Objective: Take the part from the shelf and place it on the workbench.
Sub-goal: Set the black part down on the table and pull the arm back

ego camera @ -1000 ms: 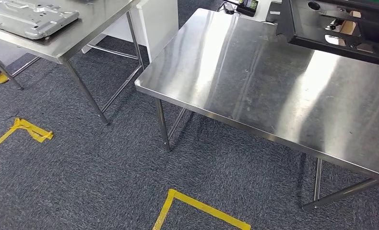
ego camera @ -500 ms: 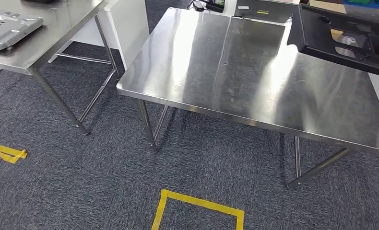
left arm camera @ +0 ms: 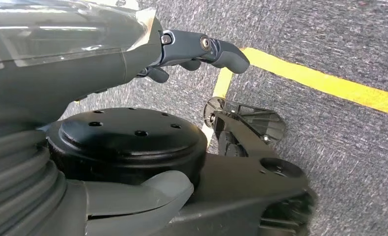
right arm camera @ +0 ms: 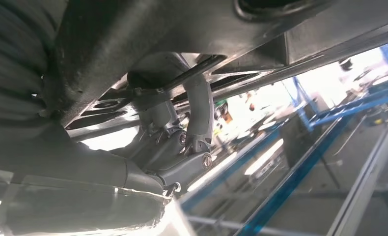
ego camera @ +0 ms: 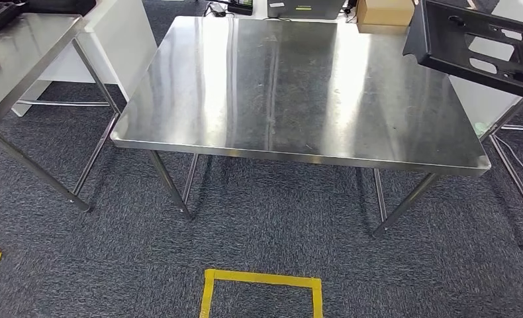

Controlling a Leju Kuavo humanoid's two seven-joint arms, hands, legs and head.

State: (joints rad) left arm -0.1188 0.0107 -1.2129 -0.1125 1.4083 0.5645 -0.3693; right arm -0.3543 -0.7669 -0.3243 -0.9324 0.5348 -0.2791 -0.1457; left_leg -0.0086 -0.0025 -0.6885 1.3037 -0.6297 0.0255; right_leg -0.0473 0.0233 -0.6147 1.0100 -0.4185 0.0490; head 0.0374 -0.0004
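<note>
The black plastic part (ego camera: 484,46), a flat frame with cut-outs, hangs tilted at the upper right of the head view, over the far right corner of the steel workbench (ego camera: 298,93). In the right wrist view my right hand (right arm camera: 182,132) grips the part (right arm camera: 182,24) from below, with its fingers (right arm camera: 199,105) curled up around an edge. My left hand (left arm camera: 108,59) hangs over the carpet and holds nothing; its dark fingers (left arm camera: 207,49) stand apart from the grey thumb (left arm camera: 138,196).
A second steel table (ego camera: 20,59) stands at the left, with a white cabinet (ego camera: 126,33) behind the gap. A cardboard box (ego camera: 384,10) lies beyond the workbench. A yellow tape square (ego camera: 262,291) marks the carpet in front. More table legs (ego camera: 510,165) stand at the right.
The camera has swung round: the workbench now lies square and centred in front, and the left table has slid to the picture's edge. The black part stays at the upper right.
</note>
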